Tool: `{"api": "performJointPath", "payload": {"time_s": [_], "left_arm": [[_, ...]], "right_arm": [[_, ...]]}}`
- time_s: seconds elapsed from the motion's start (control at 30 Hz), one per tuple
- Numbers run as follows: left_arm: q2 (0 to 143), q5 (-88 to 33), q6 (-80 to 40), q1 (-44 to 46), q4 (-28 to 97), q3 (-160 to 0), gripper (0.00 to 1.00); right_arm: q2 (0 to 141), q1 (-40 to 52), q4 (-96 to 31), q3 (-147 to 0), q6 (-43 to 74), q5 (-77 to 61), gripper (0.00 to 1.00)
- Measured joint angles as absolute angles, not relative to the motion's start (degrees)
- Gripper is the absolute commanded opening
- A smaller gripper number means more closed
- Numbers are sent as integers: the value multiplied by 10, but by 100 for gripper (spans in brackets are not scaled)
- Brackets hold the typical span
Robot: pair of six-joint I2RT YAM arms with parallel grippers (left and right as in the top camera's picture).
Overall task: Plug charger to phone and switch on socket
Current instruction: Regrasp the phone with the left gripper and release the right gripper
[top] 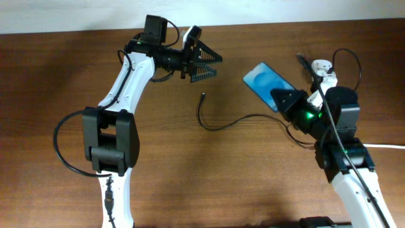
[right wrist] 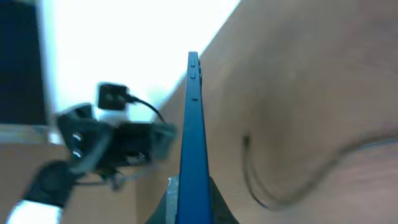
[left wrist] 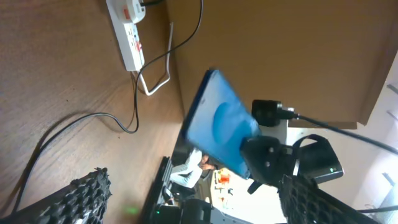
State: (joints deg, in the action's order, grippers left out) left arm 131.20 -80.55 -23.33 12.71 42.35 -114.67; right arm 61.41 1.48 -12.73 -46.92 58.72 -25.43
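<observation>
the phone (top: 267,83) is held off the table (top: 253,183) by the right gripper (top: 280,99), whose fingers are clamped on its lower end. in the right wrist view the phone is seen edge-on, pressed between the two pads. its blue screen is turned up and toward the left arm.

the left gripper (top: 215,66) is held above the table to the left of the phone and well apart from it. its fingers (left wrist: 87,194) are spread wide, with nothing between them.

the charger (top: 218,124) is laid on the wood in a loose curve between the two arms. its plug tip (top: 203,96) is rested on the table, near the phone but apart from it, so nothing is seated in the phone's port.

the socket (left wrist: 127,31) is lain beyond the right arm and is partly hidden by it from overhead. a black lead is seen entering its end in the left wrist view, and a white cord (left wrist: 152,84) is looped just beside it. whether its switch is on cannot be told.
</observation>
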Motion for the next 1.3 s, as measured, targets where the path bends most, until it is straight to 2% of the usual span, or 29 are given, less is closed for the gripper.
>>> {"api": "performJointPath", "payload": {"time_s": [0.03, 0.13, 0.23, 0.3, 0.47, 0.63, 0.7, 0.77, 0.8, 0.9, 1.13, 1.3], "left_arm": [[1312, -805, -237, 127, 412, -1147, 92], [1312, -804, -288, 128, 312, -1145, 90], [1312, -803, -356, 137, 209, -1147, 90], [1312, -791, -414, 157, 169, -1147, 89], [1312, -769, -561, 165, 39, -1146, 71], [1312, -720, -618, 186, 36, -1146, 69], [1312, -700, -635, 195, 35, -1146, 62], [1312, -681, -648, 201, 36, -1146, 42], [1312, -674, -658, 201, 36, -1146, 35], [1313, -664, -669, 201, 38, -1146, 21], [1315, -648, -693, 202, 38, -1145, 20], [1315, -623, -695, 202, 38, -1145, 24]], "right_arm": [[647, 15, -11, -456, 642, -257, 4], [712, 23, 126, -450, 727, -246, 4], [820, 67, 307, -450, 827, -215, 4], [875, 97, 383, -448, 878, -196, 4], [894, 124, 400, -450, 921, -154, 4], [894, 153, 403, -450, 967, -110, 4], [894, 161, 403, -450, 979, -99, 4], [894, 164, 407, -450, 988, -92, 4], [894, 164, 407, -451, 988, -91, 4], [893, 165, 411, -454, 990, -88, 4], [893, 166, 412, -456, 1008, -73, 4], [893, 168, 407, -456, 1014, -55, 4]]}}
